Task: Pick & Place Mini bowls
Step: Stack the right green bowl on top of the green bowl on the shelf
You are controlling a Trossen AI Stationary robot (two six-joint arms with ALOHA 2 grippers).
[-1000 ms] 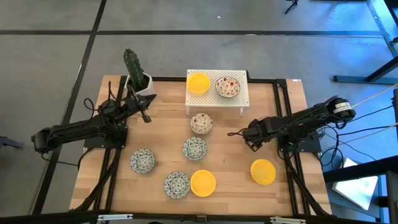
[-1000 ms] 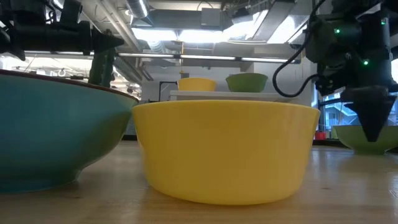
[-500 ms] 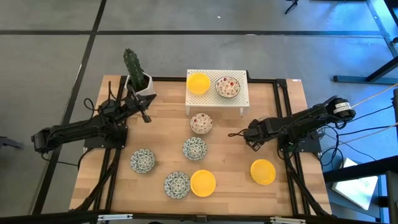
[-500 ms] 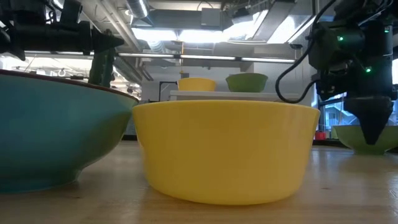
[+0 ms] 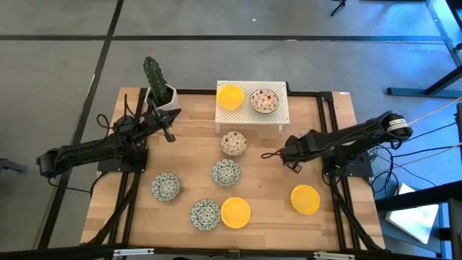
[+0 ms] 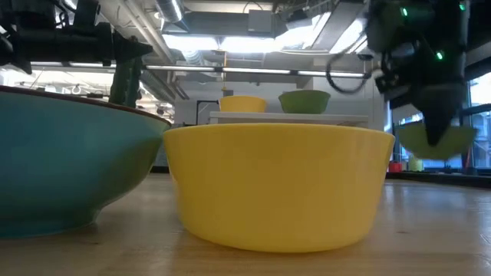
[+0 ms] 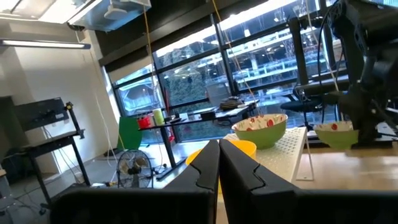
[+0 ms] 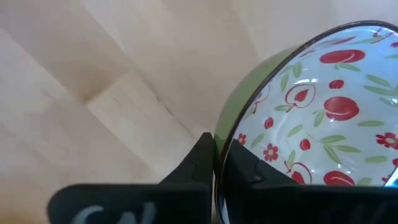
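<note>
From above: my right claw (image 5: 288,154) is over open tabletop (image 5: 328,133), right of the floral bowl (image 5: 233,143). Right wrist: my claw pinches another floral bowl's rim (image 8: 231,134). Left claw (image 5: 167,131) idle, closed.

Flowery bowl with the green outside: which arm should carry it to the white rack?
Right. The right gripper pinches the flowery bowl by its rim, and it hangs above the table. The left gripper is shut and empty by the cactus pot.
</note>
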